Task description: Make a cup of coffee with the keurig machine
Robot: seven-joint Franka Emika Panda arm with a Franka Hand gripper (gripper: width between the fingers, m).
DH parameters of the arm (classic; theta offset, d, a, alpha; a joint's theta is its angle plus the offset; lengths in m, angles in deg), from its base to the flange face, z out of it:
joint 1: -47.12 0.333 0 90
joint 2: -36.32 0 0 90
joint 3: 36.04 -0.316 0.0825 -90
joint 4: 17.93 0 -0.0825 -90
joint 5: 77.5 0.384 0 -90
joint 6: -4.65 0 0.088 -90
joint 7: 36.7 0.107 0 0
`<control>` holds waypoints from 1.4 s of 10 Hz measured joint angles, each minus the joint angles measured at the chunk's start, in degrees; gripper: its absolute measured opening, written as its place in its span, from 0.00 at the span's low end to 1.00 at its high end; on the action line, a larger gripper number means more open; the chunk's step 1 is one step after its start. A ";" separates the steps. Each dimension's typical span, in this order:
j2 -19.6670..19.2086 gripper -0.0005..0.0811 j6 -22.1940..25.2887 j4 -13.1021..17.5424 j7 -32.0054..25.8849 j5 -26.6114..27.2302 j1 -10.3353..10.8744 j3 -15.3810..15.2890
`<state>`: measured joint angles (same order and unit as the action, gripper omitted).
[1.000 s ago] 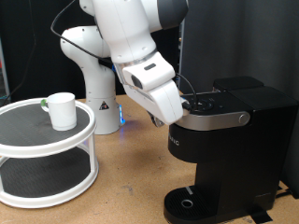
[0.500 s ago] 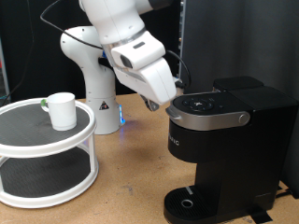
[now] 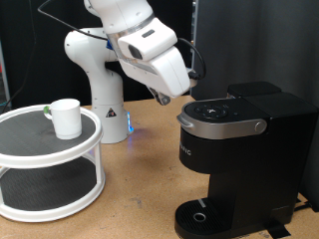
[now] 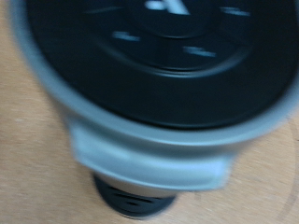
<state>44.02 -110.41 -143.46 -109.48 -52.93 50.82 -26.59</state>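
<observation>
The black keurig machine (image 3: 239, 164) stands at the exterior view's right with its rounded lid (image 3: 221, 115) down and its round drip base (image 3: 199, 216) bare. The white cup (image 3: 66, 118) stands upright on the top shelf of a white round two-tier stand (image 3: 50, 149) at the left. My gripper (image 3: 161, 99) hangs just above and to the left of the lid's front edge, apart from it, with nothing seen in it. The wrist view looks blurred down on the lid's buttons (image 4: 154, 42) and the silver-grey handle band (image 4: 149, 159); no fingers show there.
The cup on the stand has a small green-topped handle. The robot's white base (image 3: 105, 100) stands behind, between stand and machine. The wooden table (image 3: 140, 189) lies between stand and machine. Dark curtains hang behind.
My hand has lifted off the machine's lid and moved up and to the exterior view's left. The cup and the machine have not moved.
</observation>
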 joint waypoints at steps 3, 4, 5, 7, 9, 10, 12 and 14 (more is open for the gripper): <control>1.01 0.01 17.14 1.75 -5.25 -7.18 -1.34 2.30; 2.03 0.01 19.96 1.74 -6.56 -8.58 -1.88 2.88; 3.33 0.01 21.00 1.41 -6.92 -9.06 -2.12 3.11; 3.14 0.01 17.74 0.54 -4.92 -7.91 -2.15 3.08; 3.99 0.01 13.11 -2.27 -0.99 -5.97 -2.47 3.29; 4.99 0.01 12.77 -3.65 -0.41 -5.97 -2.89 3.48; 8.77 0.01 11.71 -7.03 2.68 -10.10 -4.24 3.38; 11.08 0.01 11.38 -8.74 3.70 -11.62 -4.50 3.05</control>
<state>55.11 -99.03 -152.21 -105.78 -64.55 46.33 -23.54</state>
